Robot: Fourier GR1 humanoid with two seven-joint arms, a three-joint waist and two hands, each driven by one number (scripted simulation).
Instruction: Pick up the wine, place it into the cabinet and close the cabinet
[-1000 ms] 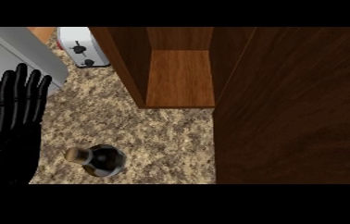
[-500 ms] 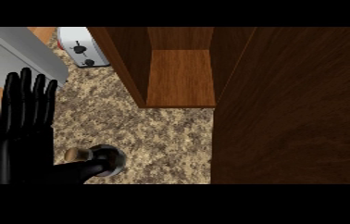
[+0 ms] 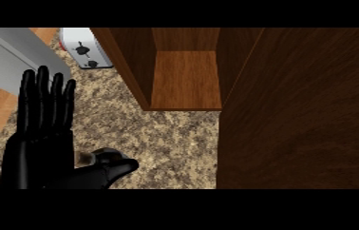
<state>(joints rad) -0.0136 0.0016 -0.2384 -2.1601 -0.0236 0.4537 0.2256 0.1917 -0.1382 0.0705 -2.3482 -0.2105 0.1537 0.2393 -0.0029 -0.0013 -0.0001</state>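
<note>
Our black left hand (image 3: 42, 143) hangs with fingers straight and spread, thumb reaching across the dark wine bottle (image 3: 101, 158) standing on the speckled granite counter (image 3: 168, 143), nothing gripped yet. We judge the grasp is next: we should curl around the bottle's neck squarely, keeping it upright, before lifting toward the open brown wooden cabinet (image 3: 184, 81).

- Wine (image 3: 105, 154): dark bottle, seen from above on speckled counter, lower left, mostly hidden behind black hand; only dark shoulder and pale top showing.
- Cabinet (image 3: 186, 79): brown wood, open, bare shelf inside, door swung out at right.
</note>
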